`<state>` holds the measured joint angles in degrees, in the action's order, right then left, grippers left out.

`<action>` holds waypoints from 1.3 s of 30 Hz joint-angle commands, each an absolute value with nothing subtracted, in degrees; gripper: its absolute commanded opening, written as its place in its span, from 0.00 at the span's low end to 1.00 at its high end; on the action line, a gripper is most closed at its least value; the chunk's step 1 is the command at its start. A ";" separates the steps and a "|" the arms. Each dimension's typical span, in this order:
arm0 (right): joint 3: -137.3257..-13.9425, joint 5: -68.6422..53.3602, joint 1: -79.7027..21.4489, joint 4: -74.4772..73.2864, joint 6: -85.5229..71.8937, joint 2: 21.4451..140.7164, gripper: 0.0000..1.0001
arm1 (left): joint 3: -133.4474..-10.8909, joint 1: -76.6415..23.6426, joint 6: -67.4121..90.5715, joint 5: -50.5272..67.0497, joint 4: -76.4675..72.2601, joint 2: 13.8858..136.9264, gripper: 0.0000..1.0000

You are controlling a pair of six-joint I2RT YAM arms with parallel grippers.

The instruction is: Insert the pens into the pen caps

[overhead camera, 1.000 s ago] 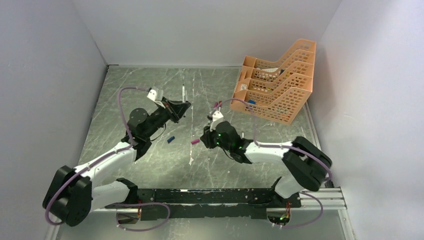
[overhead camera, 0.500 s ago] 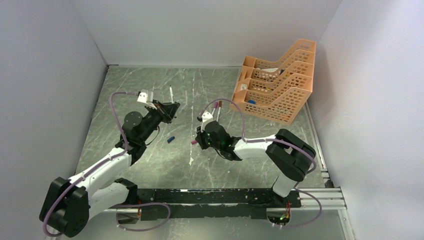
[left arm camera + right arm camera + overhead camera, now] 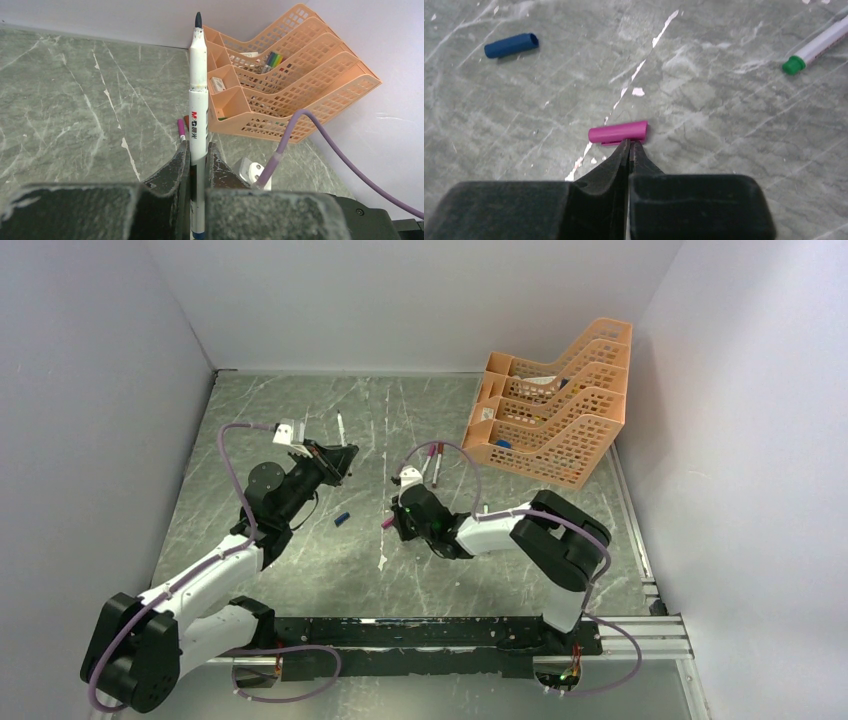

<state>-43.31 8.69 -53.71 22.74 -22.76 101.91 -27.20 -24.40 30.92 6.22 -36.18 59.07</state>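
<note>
The left gripper (image 3: 196, 152) is clamped low on a white pen (image 3: 198, 95), which stands up the middle of the left wrist view with its dark tip bare at the top. Held by the barrel with the writing end free, the pen looks ready to be pushed into a cap. In the top view that gripper (image 3: 338, 460) sits left of centre and appears to hang above the table. The right gripper (image 3: 630, 146) has its fingers pressed together with nothing visible between them. Their tips sit right against the near side of the magenta cap (image 3: 618, 133), which lies flat in the middle of the right wrist view. My reading is that it is down there to pick up or steady this cap but has no hold on it. The blue cap (image 3: 511, 45) lies apart at the upper left of that view, and a second pen (image 3: 824, 42) with a green end lies at the upper right. The table (image 3: 300, 400) is a grey-green, stone-patterned sheet crossed by white scratches and chips, closed in by plain white walls (image 3: 420, 300). The orange mesh tray (image 3: 560, 410) stands at the upper right of the top view, near the right wall.
</note>
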 commanded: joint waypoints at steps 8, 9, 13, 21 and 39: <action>-51.46 12.85 -51.44 19.99 -21.09 107.87 0.00 | -26.72 -23.44 32.08 7.57 -38.63 60.44 0.07; -51.98 12.87 -51.47 20.30 -20.77 107.65 0.00 | -26.73 -23.46 31.97 7.57 -38.55 60.33 0.07; -50.96 13.30 -51.98 23.17 -21.78 104.96 0.12 | -26.69 -23.34 31.86 7.13 -38.17 59.71 0.07; -54.92 20.86 -57.63 15.97 -23.07 105.40 0.47 | -26.35 -23.21 31.78 7.61 -38.85 59.85 0.07; -63.61 32.33 -60.67 -0.02 -32.42 112.19 0.39 | -25.66 -23.20 31.88 7.07 -38.36 59.28 0.07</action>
